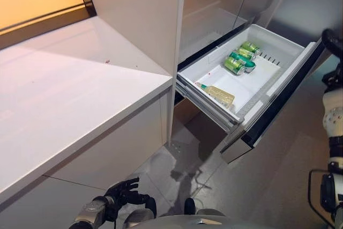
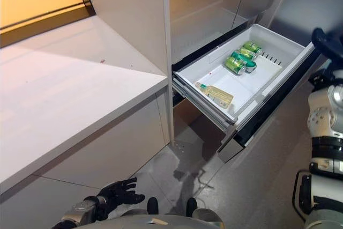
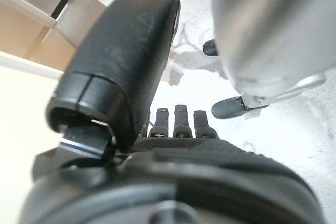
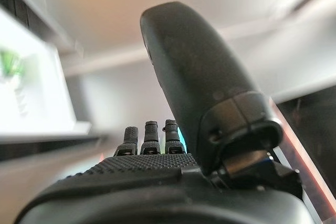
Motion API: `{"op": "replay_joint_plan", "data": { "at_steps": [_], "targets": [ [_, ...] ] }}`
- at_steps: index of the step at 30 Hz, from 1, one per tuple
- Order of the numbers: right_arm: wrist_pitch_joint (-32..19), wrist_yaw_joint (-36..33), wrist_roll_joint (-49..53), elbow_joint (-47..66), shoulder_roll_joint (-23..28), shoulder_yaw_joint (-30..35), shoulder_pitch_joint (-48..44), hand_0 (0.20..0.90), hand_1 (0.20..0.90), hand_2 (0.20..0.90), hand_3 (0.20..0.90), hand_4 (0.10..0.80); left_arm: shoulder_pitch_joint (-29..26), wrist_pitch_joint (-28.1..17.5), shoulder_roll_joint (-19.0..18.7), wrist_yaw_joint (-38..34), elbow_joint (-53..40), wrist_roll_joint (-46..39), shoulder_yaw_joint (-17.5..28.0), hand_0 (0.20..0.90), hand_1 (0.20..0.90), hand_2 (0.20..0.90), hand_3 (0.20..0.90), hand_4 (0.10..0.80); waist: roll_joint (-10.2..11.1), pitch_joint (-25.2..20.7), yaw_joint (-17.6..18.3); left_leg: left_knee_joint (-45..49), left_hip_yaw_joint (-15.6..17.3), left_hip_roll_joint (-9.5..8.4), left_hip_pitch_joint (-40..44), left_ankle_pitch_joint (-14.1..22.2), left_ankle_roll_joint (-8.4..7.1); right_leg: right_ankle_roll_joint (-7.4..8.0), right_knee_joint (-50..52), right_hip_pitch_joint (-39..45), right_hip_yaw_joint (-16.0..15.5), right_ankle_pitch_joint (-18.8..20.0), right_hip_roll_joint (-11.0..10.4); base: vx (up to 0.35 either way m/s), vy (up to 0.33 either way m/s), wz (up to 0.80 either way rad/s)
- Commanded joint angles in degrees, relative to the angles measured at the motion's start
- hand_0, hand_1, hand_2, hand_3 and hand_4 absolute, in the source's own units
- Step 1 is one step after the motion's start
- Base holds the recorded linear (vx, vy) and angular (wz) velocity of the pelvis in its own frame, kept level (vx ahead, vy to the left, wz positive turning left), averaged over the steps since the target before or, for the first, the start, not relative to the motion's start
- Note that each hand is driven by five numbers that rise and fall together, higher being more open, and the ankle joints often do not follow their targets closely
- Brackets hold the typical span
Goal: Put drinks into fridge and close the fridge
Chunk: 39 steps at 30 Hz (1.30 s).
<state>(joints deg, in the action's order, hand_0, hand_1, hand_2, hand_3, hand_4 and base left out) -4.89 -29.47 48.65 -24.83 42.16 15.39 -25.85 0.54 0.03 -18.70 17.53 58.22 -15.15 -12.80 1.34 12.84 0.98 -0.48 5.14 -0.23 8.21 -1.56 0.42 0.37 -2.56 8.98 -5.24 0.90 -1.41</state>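
The white fridge drawer [image 1: 281,40] stands pulled out. Green cans [image 1: 242,57] lie together at its far end. A pale yellowish bottle [image 1: 220,94] with a green cap lies on its side near the drawer's front left corner. My right hand [image 1: 333,41] is raised beside the drawer's far right corner, by its dark front panel [image 1: 278,105]. In the right wrist view its fingers [image 4: 151,135] are straight and hold nothing. My left hand [image 1: 125,191] hangs low by the cabinet, open and empty, fingers [image 3: 181,121] relaxed.
A long white counter [image 1: 64,89] runs along the left, with a white cabinet front [image 1: 118,154] below it. The tall fridge body [image 1: 214,4] rises behind the drawer. Grey floor [image 1: 268,186] lies under and in front of the drawer.
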Motion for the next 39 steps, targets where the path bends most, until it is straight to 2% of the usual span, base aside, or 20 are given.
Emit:
{"op": "replay_joint_plan", "data": {
  "at_steps": [1,5,7,8,10,18,22,26,31,32,33,34,35,36,37,39],
  "targets": [
    [-9.45,-3.03,0.56,2.94,1.99,3.09,-3.09,0.9,0.9,0.9,0.9,0.8,0.29,-0.59,-1.82,0.13,1.16,1.89,-2.54,0.9,0.9,0.9,0.9,0.8,0.87,-2.75,-2.46,17.39,-1.69,-2.59,-4.86,15.92,3.82,0.74,17.16,-5.49,-2.14,-10.21,-3.21,0.0,0.0,0.0],
    [-9.2,-3.07,-0.41,0.07,2.2,2.38,-4.1,0.9,0.9,0.9,0.9,0.8,-0.54,-0.61,-1.21,-1.65,-0.6,-0.31,-3.94,0.9,0.9,0.9,0.9,0.8,0.16,-0.15,-3.16,23.99,-2.09,-3.28,-8.46,18.94,4.95,-0.38,23.54,-8.12,-3.08,-12.78,-4.4,-0.022,0.015,0.1],
    [-9.38,-3.26,0.41,-2.08,2.95,1.48,-5.04,0.9,0.9,0.9,0.9,0.8,-1.51,-0.18,-1.04,-3.21,-2.54,-1.86,-4.04,0.9,0.9,0.9,0.9,0.8,-0.46,2.04,-3.7,30.11,-2.5,-4.03,-12.77,21.12,6.12,-1.5,30.08,-11.78,-3.74,-14.85,-5.38,-0.107,0.035,0.12],
    [-9.39,-3.2,0.46,-2.16,3.01,1.47,-5.12,0.9,0.9,0.9,0.9,0.8,-1.54,-0.14,-1.02,-3.23,-2.59,-1.88,-4.04,0.9,0.9,0.9,0.9,0.8,-0.47,1.95,-3.67,30.53,-2.5,-4.05,-13.15,21.31,6.14,-1.5,30.52,-12.16,-3.74,-15.06,-5.43,-0.12,0.045,0.18],
    [-8.21,-0.92,2.43,-4.72,3.21,0.52,-5.98,0.9,0.9,0.9,0.9,0.8,-1.72,0.39,-0.86,-5.59,-4.64,-4.24,-3.73,0.9,0.9,0.9,0.9,0.8,-1.18,3.95,-4.16,36.5,-2.59,-4.55,-17.05,23.42,6.9,-2.64,37.62,-16.13,-3.7,-17.61,-6.03,-0.118,0.061,0.2],
    [-7.43,2.88,12.65,-10.9,1.23,-1.28,-8.87,0.9,0.9,0.9,0.9,0.8,-0.74,-0.99,-0.81,-9.1,-5.34,-8.0,-1.58,0.9,0.9,0.9,0.9,0.8,-2.27,7.79,-5.57,44.21,-3.01,-5.56,-23.35,24.87,7.61,-4.54,49.1,-23.51,-3.95,-21.36,-7.37,-0.054,0.051,0.13],
    [-6.85,5.84,15.82,-13.77,0.79,-2.58,-11.23,0.9,0.9,0.9,0.9,0.8,-0.63,-1.42,-0.82,-9.96,-4.9,-9.49,-1.02,0.9,0.9,0.9,0.9,0.8,-2.85,8.84,-6.29,45.8,-3.35,-5.91,-24.89,24.91,7.58,-5.16,51.87,-25.41,-4.13,-22.29,-7.7,-0.008,0.044,0.08],
    [-4.82,14.1,17.03,-14.93,0.39,-5.09,-13.68,0.9,0.9,0.9,0.9,0.8,0.51,-1.94,-0.79,-9.98,-4.48,-10.17,0.05,0.9,0.9,0.9,0.9,0.8,-3.35,9.83,-7.39,45.58,-4.02,-6.56,-25.62,24.22,7.26,-5.68,53.29,-26.49,-4.49,-22.88,-7.82,0.023,0.048,0.09],
    [-3.91,23.83,16.12,-14.31,0.35,-7.87,-16.25,0.9,0.9,0.9,0.9,0.8,1.94,-2.55,-0.76,-9.53,-5.74,-10.75,0.62,0.9,0.9,0.9,0.9,0.8,-3.76,10.36,-8.79,43.02,-5.01,-7.14,-25.26,22.54,6.6,-5.6,52.38,-26.11,-5.35,-22.55,-7.83,0.045,0.027,0.07],
    [-3.77,25.61,15.17,-14.2,0.42,-8.68,-17.03,0.9,0.9,0.9,0.9,0.8,2.21,-2.8,-0.85,-9.25,-6.05,-10.31,0.65,0.9,0.9,0.9,0.9,0.8,-3.75,10.28,-9.27,42.73,-5.74,-7.44,-24.65,23.48,6.23,-5.14,52.54,-25.5,-5.04,-23.74,-7.65,0.044,0.012,0.03],
    [-3.8,27.66,14.35,-14.42,0.81,-9.58,-18.26,0.9,0.9,0.9,0.9,0.8,2.37,-3.29,-1.05,-8.81,-6.37,-10.01,0.57,0.9,0.9,0.9,0.9,0.8,-4.01,10.61,-9.76,41.42,-5.91,-7.4,-24.95,21.42,6.13,-5.5,51.87,-25.65,-6.05,-22.35,-8.05,0.124,0.0,0.04],
    [-3.89,27.98,14.27,-14.5,0.9,-9.94,-18.64,0.9,0.9,0.9,0.9,0.8,2.47,-3.42,-1.13,-8.69,-6.46,-9.97,0.53,0.9,0.9,0.9,0.9,0.8,-3.94,10.45,-9.96,41.45,-6.5,-7.61,-24.36,22.6,5.92,-5.05,52.12,-25.13,-5.52,-23.55,-7.82,-0.027,0.028,0.08],
    [-3.46,29.93,13.68,-14.91,1.24,-10.96,-20.05,0.9,0.9,0.9,0.9,0.8,2.52,-4.04,-1.37,-8.33,-6.81,-10.27,0.25,0.9,0.9,0.9,0.9,0.8,-4.19,10.61,-10.46,39.87,-6.69,-7.54,-24.6,20.45,5.82,-5.34,51.25,-25.21,-6.5,-22.09,-8.23,0.112,0.0,0.08],
    [-3.45,30.14,13.46,-15.09,1.32,-11.35,-20.49,0.9,0.9,0.9,0.9,0.8,2.55,-4.15,-1.43,-8.3,-6.9,-10.41,0.17,0.9,0.9,0.9,0.9,0.8,-4.1,10.44,-10.63,39.87,-7.21,-7.73,-24.01,21.63,5.61,-4.88,51.4,-24.66,-5.98,-23.28,-8.03,-0.04,0.029,0.12],
    [-3.11,31.61,11.88,-15.92,1.75,-12.65,-22.27,0.9,0.9,0.9,0.9,0.8,2.6,-4.37,-1.76,-8.05,-7.81,-10.68,-0.11,0.9,0.9,0.9,0.9,0.8,-4.42,10.6,-11.28,38.03,-7.49,-7.62,-24.15,19.31,5.48,-5.13,50.22,-24.61,-7.11,-21.66,-8.46,0.02,0.011,0.16],
    [-3.24,32.25,11.26,-16.8,2.23,-14.24,-24.24,0.9,0.9,0.9,0.9,0.8,2.77,-4.72,-2.31,-7.51,-8.36,-10.6,-0.19,0.9,0.9,0.9,0.9,0.8,-4.57,10.54,-12.02,35.96,-8.3,-7.67,-23.61,18.16,5.26,-4.83,49.04,-24.05,-7.64,-21.15,-8.56,-0.024,0.012,0.18]
  ]
}}
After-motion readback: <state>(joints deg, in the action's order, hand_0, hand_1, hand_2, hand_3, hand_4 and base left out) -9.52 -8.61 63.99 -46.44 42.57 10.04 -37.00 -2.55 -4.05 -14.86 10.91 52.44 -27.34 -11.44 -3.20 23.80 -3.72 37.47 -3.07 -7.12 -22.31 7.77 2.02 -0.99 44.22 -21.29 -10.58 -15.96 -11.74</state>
